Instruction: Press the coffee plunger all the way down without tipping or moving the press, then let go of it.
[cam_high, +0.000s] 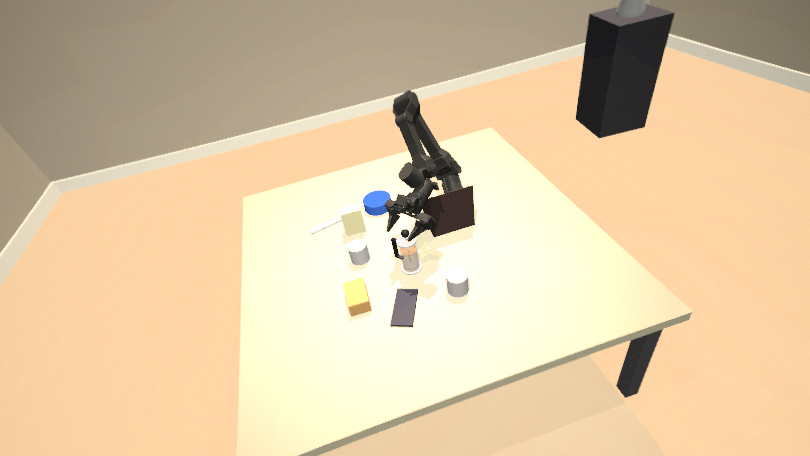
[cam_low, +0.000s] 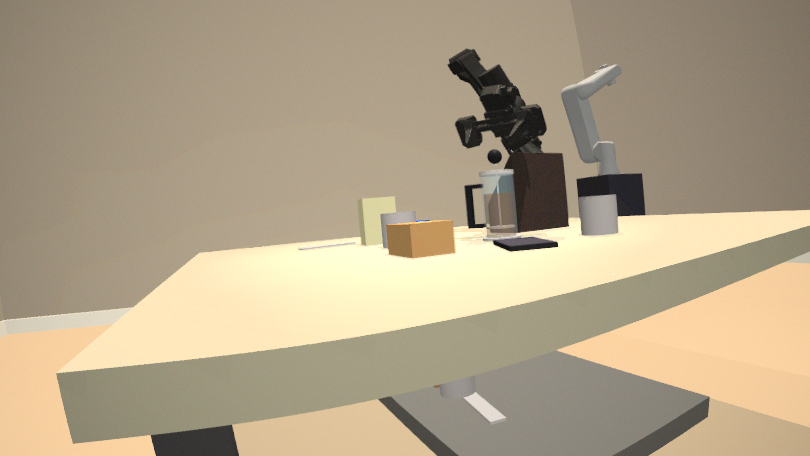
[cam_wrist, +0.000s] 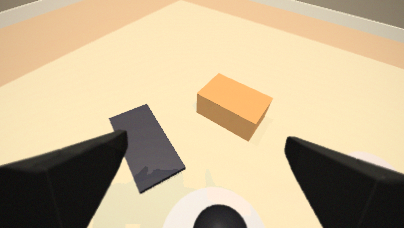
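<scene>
The coffee press (cam_high: 410, 261) (cam_low: 499, 210) stands upright on the table, its black handle (cam_high: 395, 248) (cam_low: 469, 206) on the left in the top and exterior views. Its round black plunger knob (cam_high: 404, 232) (cam_low: 494, 156) (cam_wrist: 220, 218) stands a little above the white lid (cam_low: 496, 171) (cam_wrist: 212, 194), with a short bit of rod between. Inside the glass, the filter disc appears close to the bottom. My gripper (cam_high: 399, 233) (cam_low: 488, 146) (cam_wrist: 207, 141) is wide open and empty. Its fingers are spread to either side above the knob; any slight contact is not discernible.
A dark brown block (cam_high: 455, 212) (cam_low: 541, 192) stands behind the press. Grey cylinders (cam_high: 358, 253) (cam_high: 457, 284) stand on both sides. An orange box (cam_high: 357, 296) (cam_low: 420, 239) (cam_wrist: 232, 102) and dark slab (cam_high: 404, 307) (cam_low: 525, 244) (cam_wrist: 148, 145) lie in front. A blue disc (cam_high: 376, 202) and pale box (cam_high: 353, 222) (cam_low: 378, 220) are behind left.
</scene>
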